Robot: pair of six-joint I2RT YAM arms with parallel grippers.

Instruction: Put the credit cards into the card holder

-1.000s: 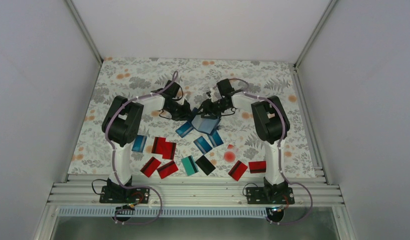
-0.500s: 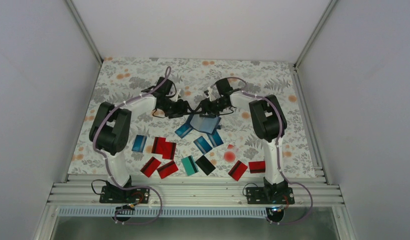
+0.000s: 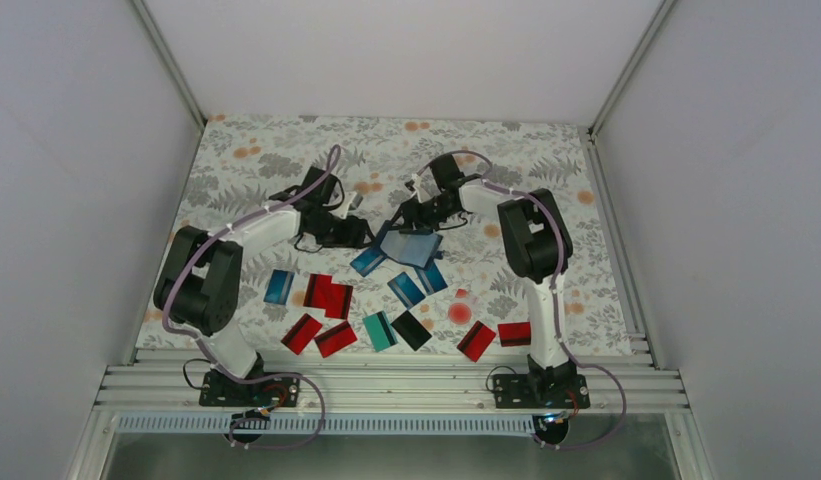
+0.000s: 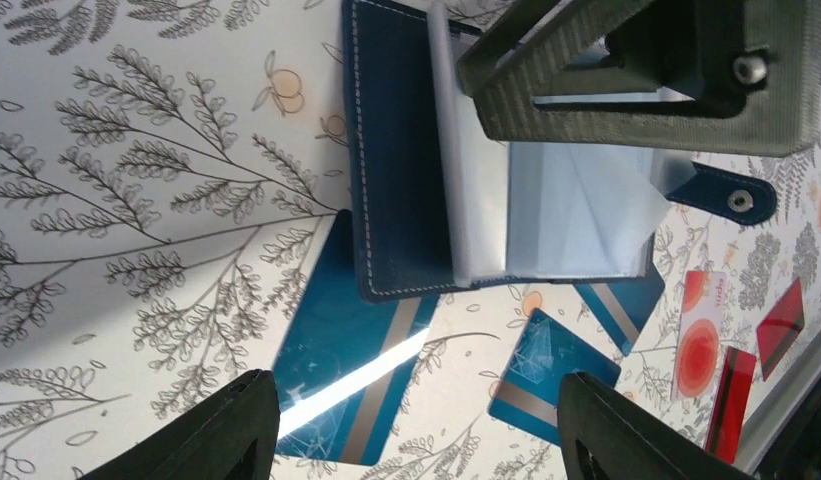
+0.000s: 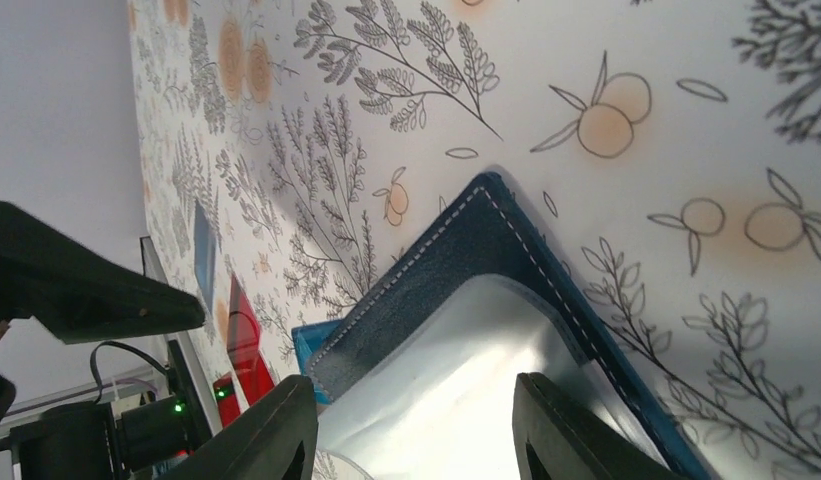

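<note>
Left claw (image 4: pixel 414 395) has let go and is spread wide with nothing in it. That arm has swung back left, away from the card holder (image 3: pixel 408 246) it was right up against a second ago. The holder hasn't budged: it's lying open mid-worktop (image 3: pixel 256 160) with a blue card (image 4: pixel 341 380) tucked under its corner. Right claw (image 5: pixel 414 400) stays over the clear pockets, fingers partly apart; can't tell if it's pinching anything. The other credit cards (image 3: pixel 331 297) are scattered nearer the bases, same as before.

No legible text anywhere — only faint, unreadable print on the pale red-dotted card (image 4: pixel 698 325)
</note>
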